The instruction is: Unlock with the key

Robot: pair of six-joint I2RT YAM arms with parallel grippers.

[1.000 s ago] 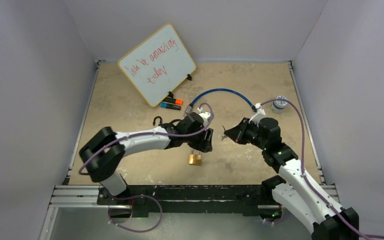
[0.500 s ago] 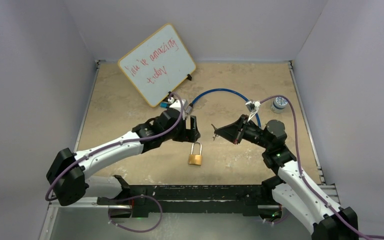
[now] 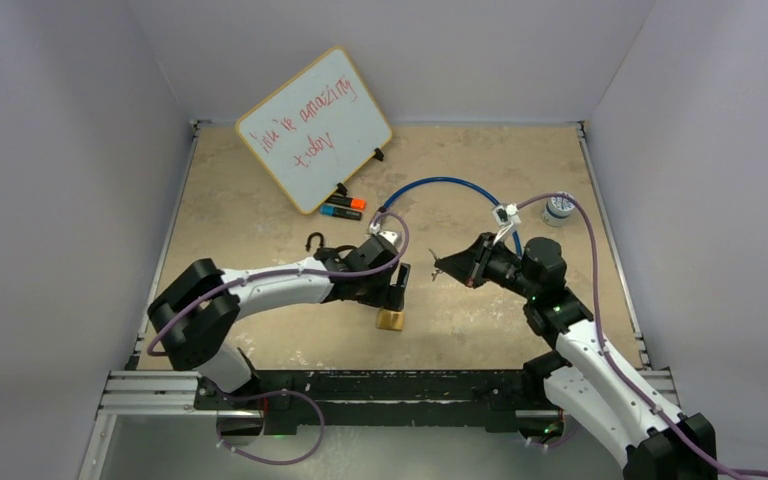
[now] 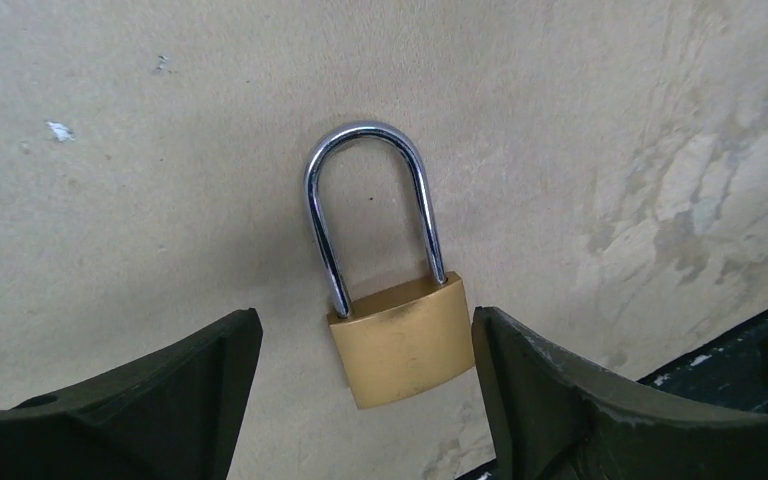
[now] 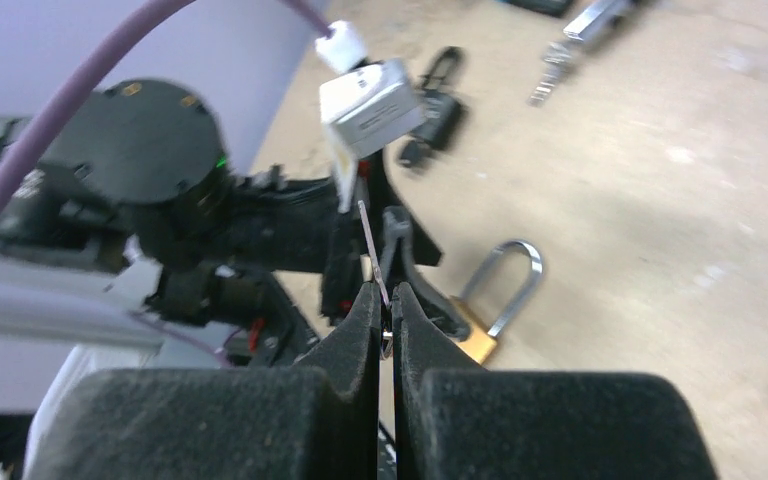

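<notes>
The left fingers (image 4: 150,400) are back down, spread wide astride the padlock (image 4: 400,345), not gripping it; right fingers (image 5: 290,420) clamp the key (image 5: 371,245), insertion pending.

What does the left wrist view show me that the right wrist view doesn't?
Left wrist only: the whole brass padlock lying flat on the table, its shackle looking closed, between the fingers of the open left claw, with a gap on the left side only. Right wrist only: the key pinched in the shut right claw, and the left arm beyond it. Both: the padlock, partly hidden in the right wrist view.
</notes>
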